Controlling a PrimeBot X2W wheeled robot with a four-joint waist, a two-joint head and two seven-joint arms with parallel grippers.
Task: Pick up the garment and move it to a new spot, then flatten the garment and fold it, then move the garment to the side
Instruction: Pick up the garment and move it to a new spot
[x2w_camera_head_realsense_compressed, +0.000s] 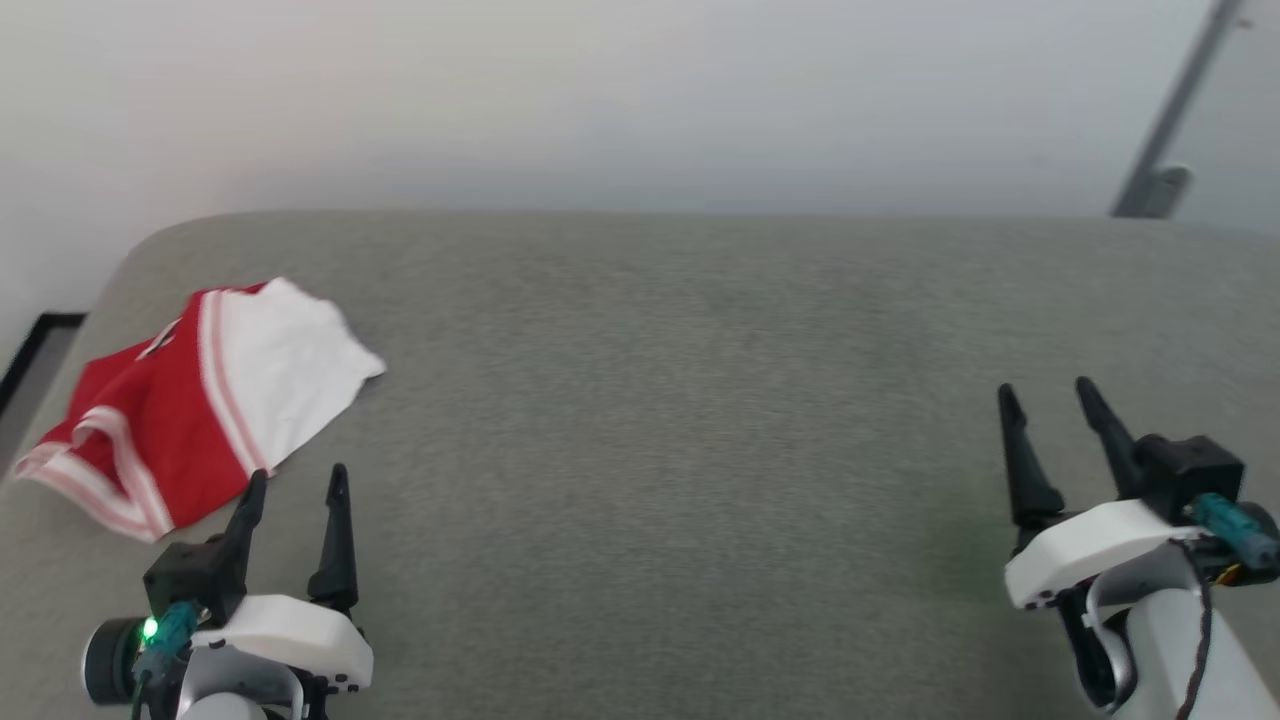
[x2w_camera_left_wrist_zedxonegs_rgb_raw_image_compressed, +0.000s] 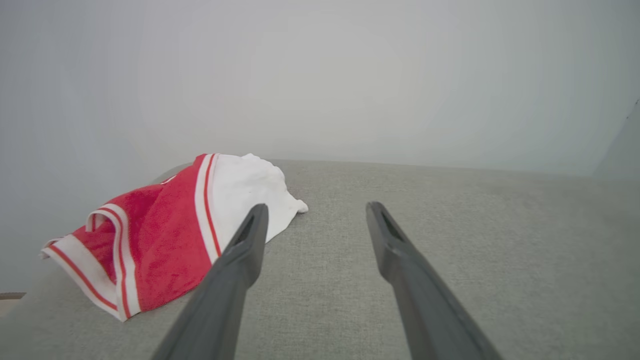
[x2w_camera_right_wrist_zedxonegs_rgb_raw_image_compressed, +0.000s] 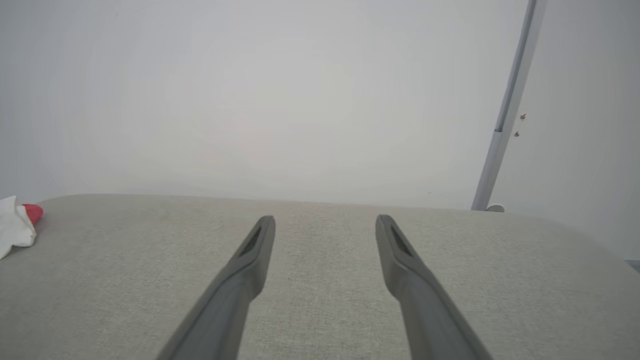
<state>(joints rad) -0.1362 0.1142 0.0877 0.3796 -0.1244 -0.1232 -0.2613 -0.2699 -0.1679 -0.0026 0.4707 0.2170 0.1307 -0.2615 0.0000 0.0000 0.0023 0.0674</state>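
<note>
A small garment (x2w_camera_head_realsense_compressed: 200, 400) lies crumpled at the far left corner of a grey fabric surface (x2w_camera_head_realsense_compressed: 700, 400), close to the rounded edge and untouched by either gripper. The step in hand appears to be the first pick-up. To do it well, the left gripper (x2w_camera_head_realsense_compressed: 298, 472), which sits just in front of the garment's near edge, would probably need to reach forward and a little to its left, come down over a raised fold and close on several layers, not skim a flat single layer. A grip near the striped hem or the thick bunched part seems likely to hold better than the loose white corner, which could slip free.

The garment is red towards the left and white towards the right, with white-and-red striped bands along its edges. In the left wrist view the garment (x2w_camera_left_wrist_zedxonegs_rgb_raw_image_compressed: 165, 240) is humped and rumpled, the white part piled highest and one hem curled open.

The left gripper (x2w_camera_left_wrist_zedxonegs_rgb_raw_image_compressed: 316, 207) has its two dark fingers spread wide with nothing between them. The right gripper (x2w_camera_head_realsense_compressed: 1045, 387), well apart at the lower right, is likewise spread and empty. Behind the surface is a plain pale wall, with a grey pole (x2w_camera_head_realsense_compressed: 1170, 110) at the upper right
</note>
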